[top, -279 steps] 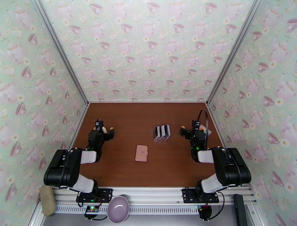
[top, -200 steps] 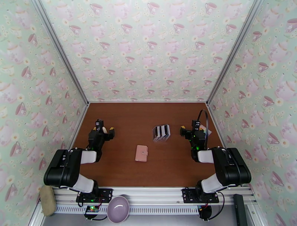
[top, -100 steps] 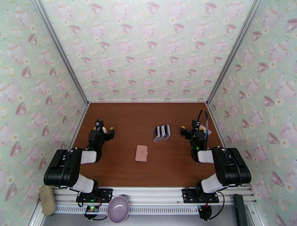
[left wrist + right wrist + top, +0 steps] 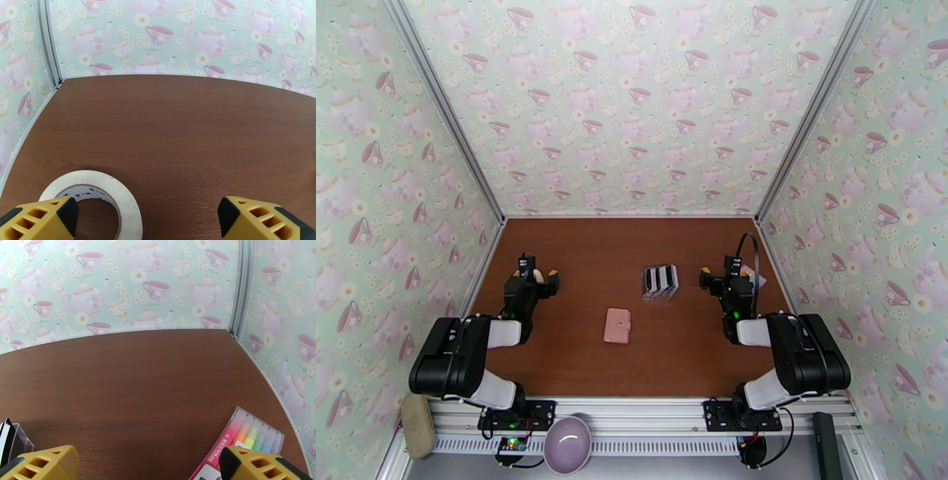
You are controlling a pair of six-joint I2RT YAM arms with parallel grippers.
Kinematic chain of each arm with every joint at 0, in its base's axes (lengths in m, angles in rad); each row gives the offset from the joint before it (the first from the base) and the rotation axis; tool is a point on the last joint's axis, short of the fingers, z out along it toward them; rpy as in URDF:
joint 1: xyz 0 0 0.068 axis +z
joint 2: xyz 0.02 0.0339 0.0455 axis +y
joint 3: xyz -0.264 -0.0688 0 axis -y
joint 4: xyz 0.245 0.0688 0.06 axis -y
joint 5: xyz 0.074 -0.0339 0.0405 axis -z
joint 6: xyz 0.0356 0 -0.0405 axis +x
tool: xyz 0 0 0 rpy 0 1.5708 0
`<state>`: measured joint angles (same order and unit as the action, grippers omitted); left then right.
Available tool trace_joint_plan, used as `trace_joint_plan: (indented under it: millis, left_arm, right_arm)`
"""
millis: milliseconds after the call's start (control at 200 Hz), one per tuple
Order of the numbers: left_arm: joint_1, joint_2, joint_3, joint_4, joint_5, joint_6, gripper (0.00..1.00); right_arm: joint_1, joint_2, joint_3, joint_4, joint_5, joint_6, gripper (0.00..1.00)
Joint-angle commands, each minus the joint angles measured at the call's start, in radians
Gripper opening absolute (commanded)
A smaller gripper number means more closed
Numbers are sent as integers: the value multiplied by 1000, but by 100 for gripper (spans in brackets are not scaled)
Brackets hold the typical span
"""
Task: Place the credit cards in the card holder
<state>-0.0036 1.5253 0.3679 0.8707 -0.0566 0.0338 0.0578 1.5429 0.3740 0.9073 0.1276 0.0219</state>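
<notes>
The left gripper (image 4: pixel 538 271) hangs low over the left side of the brown wood-grain bench (image 4: pixel 577 245), its yellow-tipped jaws spread wide with nothing between them; in the left wrist view the same gripper (image 4: pixel 146 215) frames a white tape roll (image 4: pixel 120 191) lying flat just beside its left finger, and the cardboard core carries small dark printed letters too fine to read. The right gripper (image 4: pixel 725 274) sits low on the right side, jaws likewise wide apart and empty, and in the right wrist view this gripper (image 4: pixel 148 463) has a clear pack of pastel highlighters (image 4: pixel 249 433) just beyond its right finger; the pack has a pink label with white lettering on its near end, a brand name perhaps, but it is cut off and not legible. The credit cards (image 4: pixel 660 281) stand in a short row near the middle of the bench, dark and white faces showing, well apart from both grippers; their dark edges, set in what looks like a clear plastic holder, show at the lower left of the right wrist view (image 4: pixel 8 437). The card holder (image 4: pixel 617 324), pale pink and folded shut, lies flat nearer the arms' bases, close to the cards but not touching them, with no writing to be made out on it
</notes>
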Motion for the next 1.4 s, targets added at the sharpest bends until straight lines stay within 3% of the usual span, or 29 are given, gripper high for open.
trace_joint_plan:
  millis: [0, 195, 461, 556, 691, 931, 1167, 1397]
  left_arm:
    - [3, -30, -17, 24, -93, -34, 100]
    - [-54, -206, 18, -202, -200, -21, 100]
    - [-207, -447, 48, -456, -320, -133, 100]
    - [-267, -489, 76, -550, -284, -187, 100]
    - [-343, -504, 137, -694, -224, -262, 100]
    - [-377, -442, 145, -759, 65, -363, 100]
    - [-398, -385, 132, -795, 284, -410, 88]
    - [-452, -309, 115, -797, 369, -434, 75]
  right_arm:
    - [9, -20, 15, -14, 33, 7, 100]
    - [44, -161, 134, -361, 206, 55, 100]
    - [89, -222, 379, -916, 413, 366, 100]
    - [121, -251, 434, -1045, 409, 410, 100]
    - [208, -332, 430, -1083, 391, 348, 100]
    - [303, -363, 473, -1207, 279, 308, 99]
    - [348, -353, 494, -1257, 106, 309, 93]
    - [512, -330, 544, -1333, 124, 356, 89]
